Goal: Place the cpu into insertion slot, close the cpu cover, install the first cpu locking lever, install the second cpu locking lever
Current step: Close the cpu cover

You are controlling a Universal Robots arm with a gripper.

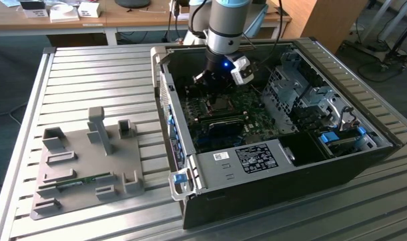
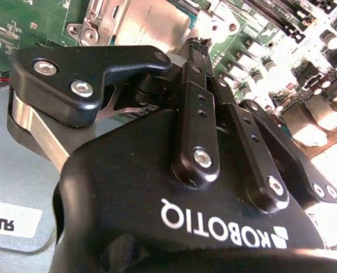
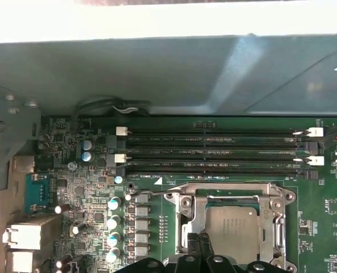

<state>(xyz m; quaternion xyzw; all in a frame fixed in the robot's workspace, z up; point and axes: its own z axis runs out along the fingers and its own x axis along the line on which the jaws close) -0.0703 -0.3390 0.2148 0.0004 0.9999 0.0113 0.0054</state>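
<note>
Arm (image 1: 227,25) vertical inside case (image 1: 364,150); claw (image 3: 200,240) low, at cpu cover (image 3: 231,189)

Ribbed metal table (image 1: 89,75); wooden desk (image 1: 123,17) behind.

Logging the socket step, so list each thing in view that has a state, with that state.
cpu: seated in the socket, framed by the cover.
cpu cover: lowered flat over the cpu.
locking lever: lying along the cover's edge; cannot tell if latched.
gripper: shut, down at the cover's edge.
computer case: open, side panel off.
</note>
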